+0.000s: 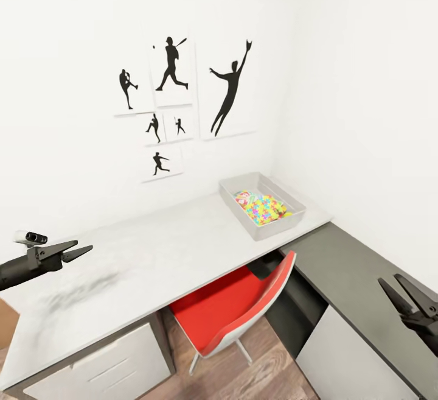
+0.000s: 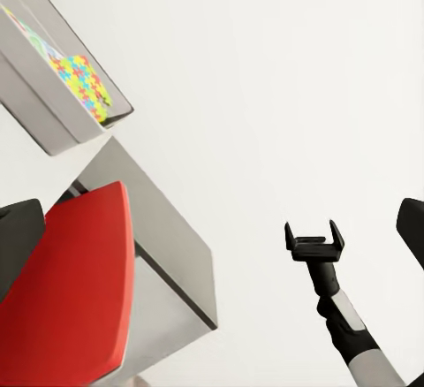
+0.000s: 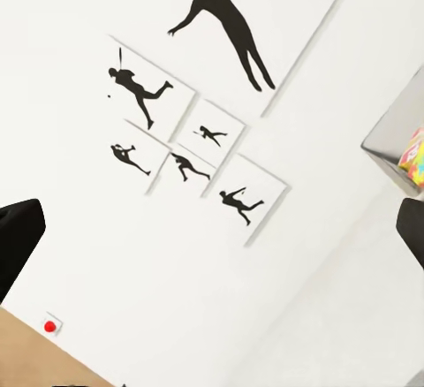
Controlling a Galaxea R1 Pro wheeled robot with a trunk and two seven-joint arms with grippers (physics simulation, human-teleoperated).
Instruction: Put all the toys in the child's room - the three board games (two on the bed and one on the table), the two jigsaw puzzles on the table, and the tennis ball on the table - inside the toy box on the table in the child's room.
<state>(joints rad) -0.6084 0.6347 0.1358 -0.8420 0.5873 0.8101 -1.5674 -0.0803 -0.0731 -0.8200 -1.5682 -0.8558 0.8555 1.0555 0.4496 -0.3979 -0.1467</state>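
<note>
Long white-topped desk (image 1: 152, 254) with grey frame and white slot-handled drawers: ran along the far white wall, from near left to the far right corner. Faint grey smudge on its top at the near left.

Shallow light-grey rectangular toy box (image 1: 266, 230) with flared sides and rolled rim: stood at the desk's far right end, in the corner. Long axis ran from the near right toward the far left, slightly skewed to the desk's edge. It also showed in the left wrist view (image 2: 40, 109).

Contents of the toy box: a flat pastel mosaic jigsaw puzzle slab (image 1: 265, 209) in yellow, pink, green and blue, lying inside toward the right end. Beneath or beside it, further coloured items at the far left end; their kind could not be told.

Red-seated chair with white shell (image 1: 234, 305): pushed partly beneath the desk, below the toy box.

Lower dark-grey-topped cabinet (image 1: 359, 278): adjoined the desk at the right, white front facing near.

Six white panels with black silhouette sports figures (image 1: 173, 98): hung on the far wall above the desk, left of the toy box.

Left claw (image 1: 75, 250): black, held over the desk's near left end, well apart from the toy box, fingers spread, nothing between them.

Right claw (image 1: 402, 289): black, over the cabinet at the near right, fingers parted, empty.
</note>
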